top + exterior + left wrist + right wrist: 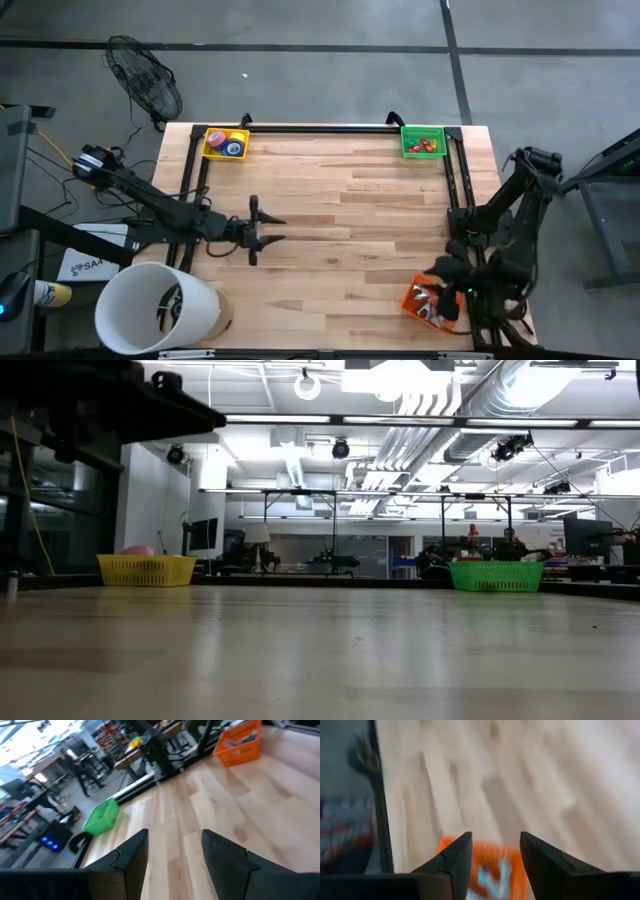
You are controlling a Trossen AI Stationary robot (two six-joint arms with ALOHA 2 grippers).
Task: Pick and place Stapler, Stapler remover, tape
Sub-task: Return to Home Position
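Observation:
Rolls of tape, one blue and one pink, lie in a yellow basket at the table's far left corner. A green basket at the far right holds small red things. An orange basket at the near right holds pale silvery things. I cannot tell which of these is the stapler or the stapler remover. My left gripper hovers open over bare wood at the table's left middle, pointing toward the right. My right gripper stands open above the orange basket, nothing between its fingers.
A black frame rail runs along the far edge, with uprights down both sides. A big white tub stands at the near left corner. The wooden middle of the table is free room. The low view shows the yellow basket and the green basket.

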